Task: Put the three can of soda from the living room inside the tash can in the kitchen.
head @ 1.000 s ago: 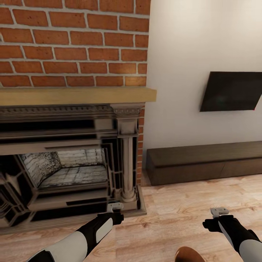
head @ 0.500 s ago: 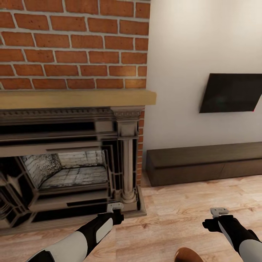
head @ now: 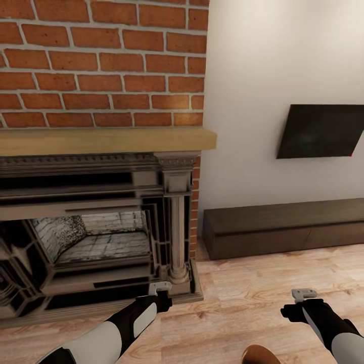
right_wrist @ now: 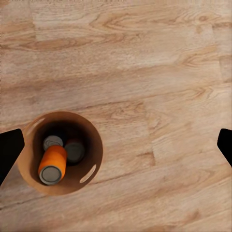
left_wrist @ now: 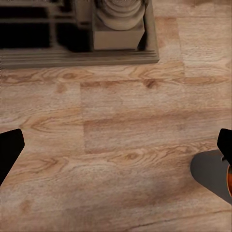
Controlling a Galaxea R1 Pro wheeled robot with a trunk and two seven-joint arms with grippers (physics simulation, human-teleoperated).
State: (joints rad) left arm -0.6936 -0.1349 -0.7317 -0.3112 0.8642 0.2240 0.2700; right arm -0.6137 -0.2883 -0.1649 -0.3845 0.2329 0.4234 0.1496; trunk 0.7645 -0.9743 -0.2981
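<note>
- Facing the red-brick fireplace, you have its wooden mantel across the left of the head view and the dark firebox below it.
- To the right on the pale wall hangs the black TV, with a long dark low cabinet under it on the wood floor.
- Your left gripper hangs above the floor just in front of the fireplace's stone column base; in its wrist view the two dark fingertips sit at opposite edges with bare planks between them, so the fingers are spread and carry nothing.
- Your right gripper hangs over open floor, well apart from the left one; its wrist view shows the fingertips likewise wide apart and holding nothing.
- Looking along the right gripper, you see the tash can standing upright on the planks, its orange-brown inside open to view.
- Inside it are the three can of soda: one orange can leans on its side with its grey top toward the camera, and two more show as grey tops deeper in, close beside it.
- At the bottom edge of the head view a sliver of the bin's rim shows between your two arms, nearer the right one.
</note>
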